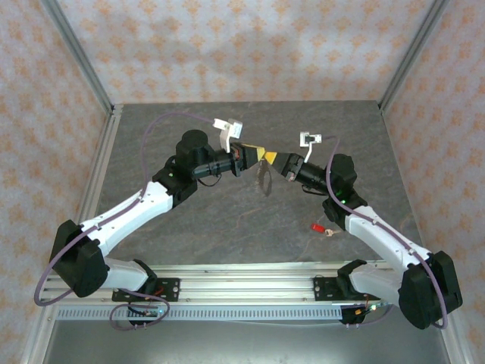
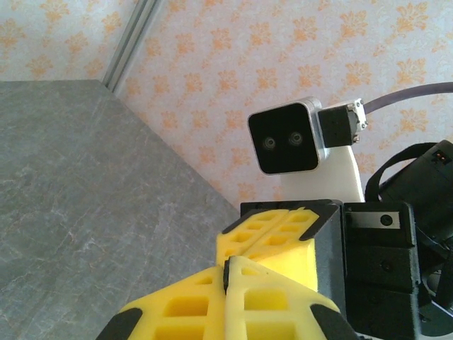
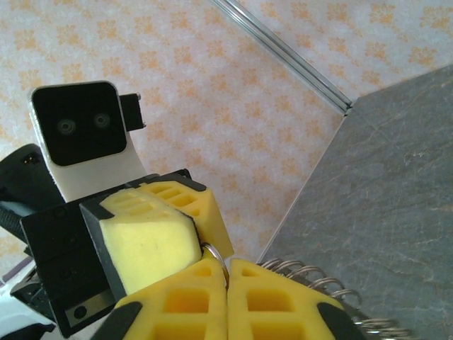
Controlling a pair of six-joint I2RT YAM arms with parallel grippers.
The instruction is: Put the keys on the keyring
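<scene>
While red key lies on table, keyring hangs aloft.
Left tool and right tool pressed together at keyring.

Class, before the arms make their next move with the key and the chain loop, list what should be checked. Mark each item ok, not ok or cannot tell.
1. Left claw shut: ok.
2. Right claw shut: ok.
3. Chain loop off the table, hanging where the two claw tips meet: ok.
4. Which claw actually grips the chain loop: cannot tell; the tips press together and hide the hold.
5. Red key threaded on the chain loop: not ok; it lies on the table beside the right arm.
6. A claw free to fetch the red key: not ok; both are shut at the chain loop.
</scene>
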